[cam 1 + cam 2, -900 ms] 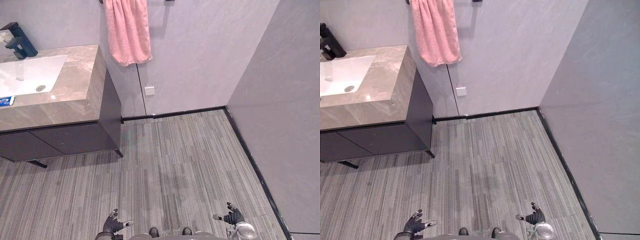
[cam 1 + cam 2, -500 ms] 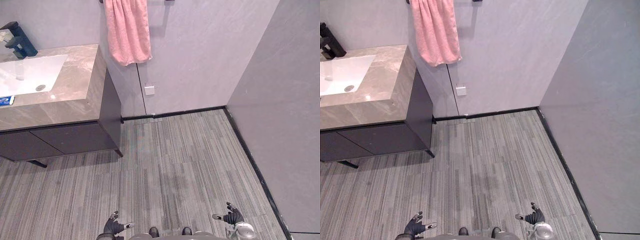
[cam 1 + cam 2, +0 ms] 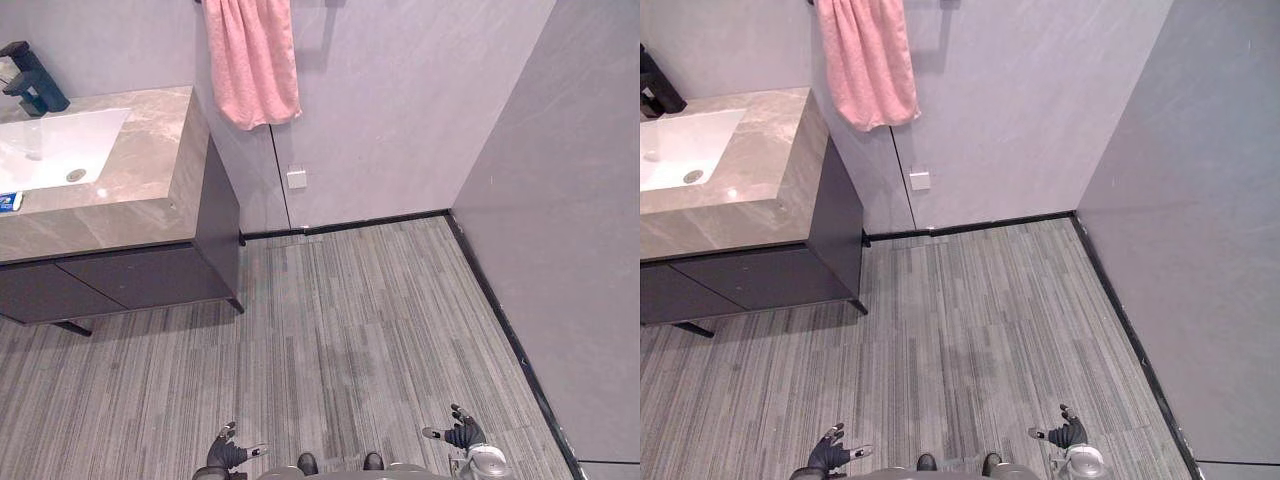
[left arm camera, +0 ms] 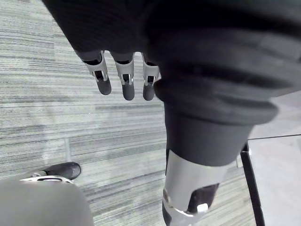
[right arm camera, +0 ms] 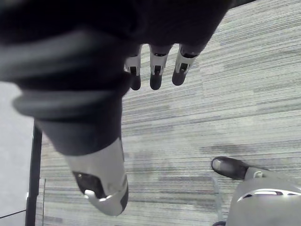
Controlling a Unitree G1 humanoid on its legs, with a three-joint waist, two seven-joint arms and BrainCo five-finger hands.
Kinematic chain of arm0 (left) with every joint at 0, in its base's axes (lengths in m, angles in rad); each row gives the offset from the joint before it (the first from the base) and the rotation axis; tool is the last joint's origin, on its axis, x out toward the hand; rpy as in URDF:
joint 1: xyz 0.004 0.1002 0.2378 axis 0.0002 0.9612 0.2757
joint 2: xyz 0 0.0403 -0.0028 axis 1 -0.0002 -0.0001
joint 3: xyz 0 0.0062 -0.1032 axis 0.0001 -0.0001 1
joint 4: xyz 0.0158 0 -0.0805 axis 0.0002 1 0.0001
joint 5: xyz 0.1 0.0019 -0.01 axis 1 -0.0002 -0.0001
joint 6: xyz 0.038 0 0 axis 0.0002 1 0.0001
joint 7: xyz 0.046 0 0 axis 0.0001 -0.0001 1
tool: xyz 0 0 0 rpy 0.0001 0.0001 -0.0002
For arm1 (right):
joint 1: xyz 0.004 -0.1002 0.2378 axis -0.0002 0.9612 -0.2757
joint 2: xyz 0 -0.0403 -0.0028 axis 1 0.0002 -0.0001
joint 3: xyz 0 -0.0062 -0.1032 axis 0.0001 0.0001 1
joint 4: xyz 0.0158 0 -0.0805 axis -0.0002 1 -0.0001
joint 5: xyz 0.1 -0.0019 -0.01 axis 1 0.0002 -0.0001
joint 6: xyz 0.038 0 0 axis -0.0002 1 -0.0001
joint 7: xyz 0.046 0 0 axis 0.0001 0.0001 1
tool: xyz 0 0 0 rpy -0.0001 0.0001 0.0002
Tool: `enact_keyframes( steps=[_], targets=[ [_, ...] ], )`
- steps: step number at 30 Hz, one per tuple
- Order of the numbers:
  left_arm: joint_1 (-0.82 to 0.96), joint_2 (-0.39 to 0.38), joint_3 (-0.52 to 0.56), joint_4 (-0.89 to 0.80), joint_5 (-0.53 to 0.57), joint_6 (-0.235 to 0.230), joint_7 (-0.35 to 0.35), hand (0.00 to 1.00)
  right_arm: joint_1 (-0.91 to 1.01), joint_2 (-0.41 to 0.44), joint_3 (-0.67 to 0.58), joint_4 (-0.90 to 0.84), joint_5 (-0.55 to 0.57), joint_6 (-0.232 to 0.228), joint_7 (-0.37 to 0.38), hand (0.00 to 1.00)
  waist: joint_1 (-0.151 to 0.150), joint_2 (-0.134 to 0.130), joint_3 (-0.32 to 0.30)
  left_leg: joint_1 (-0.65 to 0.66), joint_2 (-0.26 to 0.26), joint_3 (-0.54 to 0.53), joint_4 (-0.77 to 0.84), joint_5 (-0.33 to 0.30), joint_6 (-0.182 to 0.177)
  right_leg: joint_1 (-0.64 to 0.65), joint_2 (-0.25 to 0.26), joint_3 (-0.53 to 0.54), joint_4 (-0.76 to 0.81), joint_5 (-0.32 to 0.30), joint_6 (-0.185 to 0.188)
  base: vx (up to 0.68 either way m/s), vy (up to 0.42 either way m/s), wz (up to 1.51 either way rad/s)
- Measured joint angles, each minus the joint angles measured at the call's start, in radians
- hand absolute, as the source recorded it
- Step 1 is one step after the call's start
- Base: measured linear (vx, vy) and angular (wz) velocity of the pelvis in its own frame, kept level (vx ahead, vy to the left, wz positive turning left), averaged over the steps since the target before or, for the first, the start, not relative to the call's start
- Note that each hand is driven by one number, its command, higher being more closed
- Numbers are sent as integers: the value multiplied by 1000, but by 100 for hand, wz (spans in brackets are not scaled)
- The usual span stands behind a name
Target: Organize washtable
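The washtable (image 3: 150,190) is a stone-topped vanity with dark cabinet fronts at the far left, holding a white sink (image 3: 55,150) and a dark tap (image 3: 32,80). A small blue and white item (image 3: 8,201) lies on the counter's left edge. A pink towel (image 3: 250,60) hangs on the wall beside the vanity. My left hand (image 3: 228,452) hangs low over the floor with relaxed fingers (image 4: 123,82) and holds nothing. My right hand (image 3: 462,435) hangs likewise, its fingers (image 5: 156,75) straight and empty. Both hands are far from the washtable.
Grey striped plank flooring (image 3: 350,330) stretches between me and the vanity. Grey walls close the back and the right side, with a dark skirting (image 3: 500,320) along them. A small white socket plate (image 3: 297,178) sits on the back wall.
The whole picture has shifted slightly, so the camera moved. Both hands hang as before.
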Motion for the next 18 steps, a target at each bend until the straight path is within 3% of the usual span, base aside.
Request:
enact_keyframes(
  steps=[10,14,18],
  targets=[
    [-3,3,10,-3,-2,0,1,0,-12,-1,-14,-1,1,3,0,0,4,-4,1,-21,3,59,0,-7,9,-33,5,37,-5,1,1,0,-26,-12],
    [-7,4,13,-4,-2,1,1,0,-22,-1,-14,-2,1,7,0,0,9,-10,4,-64,13,107,62,-64,32,-73,7,80,10,0,2,22,-8,-34],
    [-12,6,18,-26,-20,1,2,0,-22,-4,-18,-3,0,22,0,0,22,-3,7,-112,22,139,162,-142,46,-150,-6,100,137,-64,39,72,37,-30]
  ],
)
